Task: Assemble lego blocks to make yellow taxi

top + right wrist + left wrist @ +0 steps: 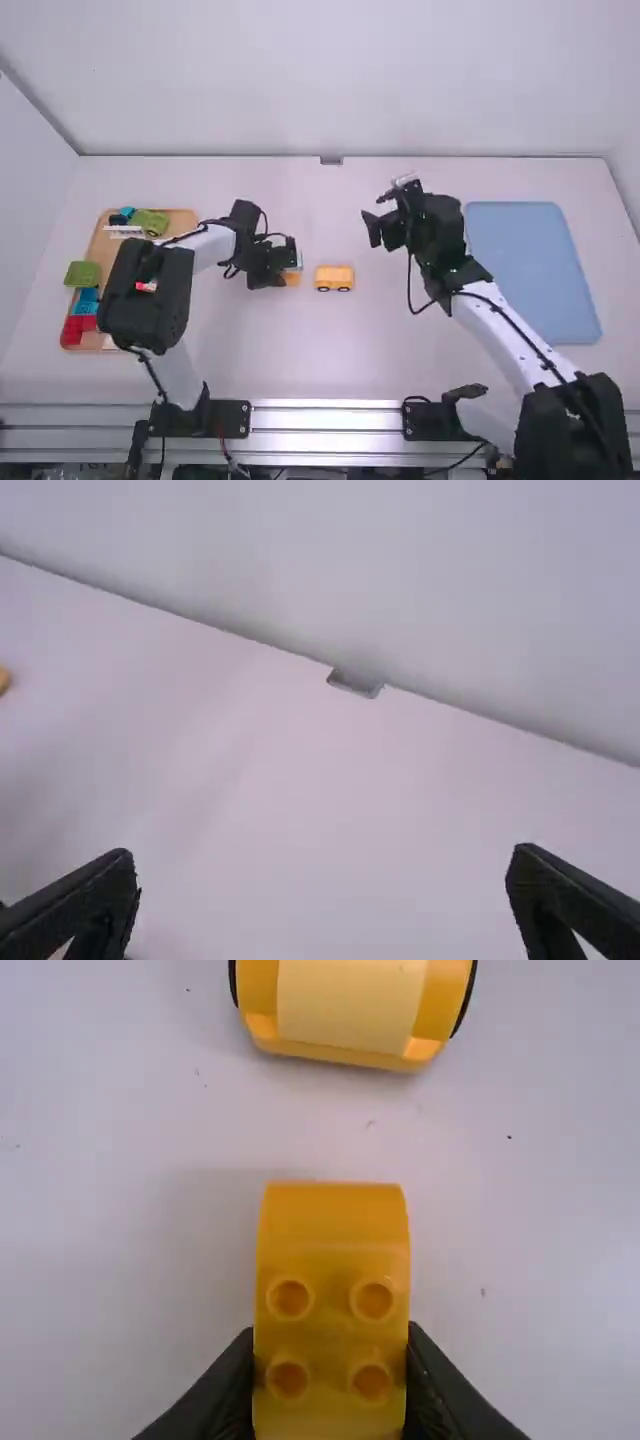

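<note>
We see the yellow wheeled car (335, 279), its long axis running left to right. Left of it, our left gripper (289, 264) clasps a yellow curved brick (332, 1290), rounded end toward the car. Farther left, a wooden tray (107, 250) holds green, blue and red blocks (78, 328). Right of and beyond the car, our right gripper (377, 213) stands wide.

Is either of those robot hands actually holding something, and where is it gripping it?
The left hand holds a yellow block by two opposite sides at its studded end. The right hand is open.

yellow block (332, 1222): smooth plastic | tray (104, 250): wood, probably | table (330, 360): matt
</note>
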`<state>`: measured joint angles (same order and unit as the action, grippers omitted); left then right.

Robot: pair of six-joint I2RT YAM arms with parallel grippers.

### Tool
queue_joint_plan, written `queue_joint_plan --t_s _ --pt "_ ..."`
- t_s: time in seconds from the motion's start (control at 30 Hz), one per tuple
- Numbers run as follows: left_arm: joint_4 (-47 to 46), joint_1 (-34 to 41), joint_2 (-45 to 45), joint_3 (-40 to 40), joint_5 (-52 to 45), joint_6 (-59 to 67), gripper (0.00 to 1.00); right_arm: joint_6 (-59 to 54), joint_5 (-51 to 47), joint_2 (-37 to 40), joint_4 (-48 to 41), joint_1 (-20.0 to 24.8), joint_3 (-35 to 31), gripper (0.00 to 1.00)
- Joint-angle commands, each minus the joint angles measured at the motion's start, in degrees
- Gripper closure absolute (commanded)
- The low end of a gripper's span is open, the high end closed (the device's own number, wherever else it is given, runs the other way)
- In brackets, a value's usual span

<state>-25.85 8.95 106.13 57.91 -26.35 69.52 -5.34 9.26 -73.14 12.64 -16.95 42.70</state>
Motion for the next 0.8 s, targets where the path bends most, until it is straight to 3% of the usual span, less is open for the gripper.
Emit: queue_joint_plan --t_s 0.0,0.33,0.57,0.77 --pt "-0.17 0.07 0.81 0.9 -1.46 1.01 0.86 1.07 -0.11 1.46 0.02 0.61 -0.35 0.02" --pt "8.55 0.17 0.81 -4.61 -1.66 0.59 0.84 1.05 -0.13 1.46 -0.42 0.87 -0.35 0.02" --pt "8.98 0.11 0.81 -5.16 -1.68 0.44 0.82 1.07 -0.11 1.46 -0.39 1.2 -0.35 0.02" --pt "8.74 0.11 0.81 -5.16 -1.7 0.39 0.62 1.05 -0.15 1.46 -0.37 1.2 -0.35 0.02"
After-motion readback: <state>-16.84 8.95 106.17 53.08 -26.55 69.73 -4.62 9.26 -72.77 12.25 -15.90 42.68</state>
